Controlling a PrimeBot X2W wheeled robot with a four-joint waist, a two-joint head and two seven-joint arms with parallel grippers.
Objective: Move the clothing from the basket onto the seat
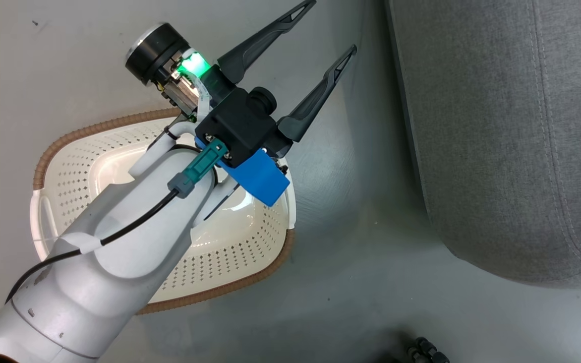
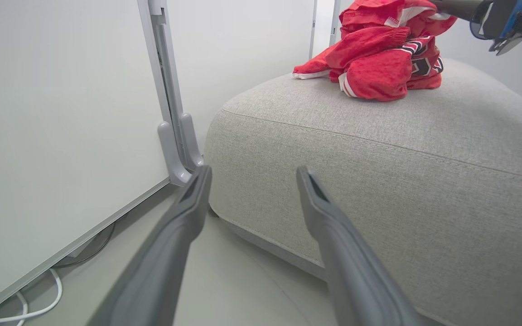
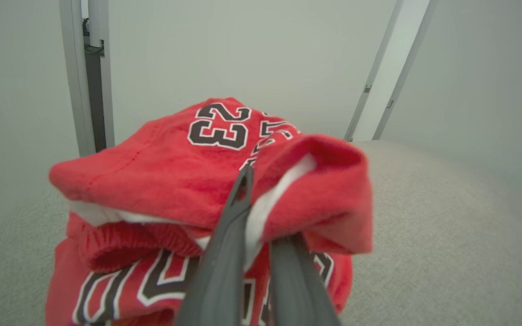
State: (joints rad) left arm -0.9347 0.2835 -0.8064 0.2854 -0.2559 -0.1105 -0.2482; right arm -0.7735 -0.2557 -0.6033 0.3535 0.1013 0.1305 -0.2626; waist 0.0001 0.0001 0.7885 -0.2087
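Observation:
The red clothing (image 2: 379, 59) lies bunched on top of the grey seat (image 2: 379, 158), and its upper folds are pulled up. My right gripper (image 3: 265, 213) is shut on a red fold with white lining; the black 23 shows just behind it on the clothing (image 3: 175, 172). In the left wrist view the right gripper (image 2: 451, 7) reaches the bundle from the upper right. My left gripper (image 1: 332, 25) is open and holds nothing. It hangs over the far end of the cream basket (image 1: 94, 132), fingers pointing at the seat (image 1: 497, 126). No clothing shows in the visible part of the basket.
A strip of grey floor (image 1: 361, 282) separates basket and seat. Behind the seat stand white wall panels with a grey metal post (image 2: 170, 113), and a white cable (image 2: 30, 308) lies at their foot. A small dark object (image 1: 426, 350) sits at the bottom edge.

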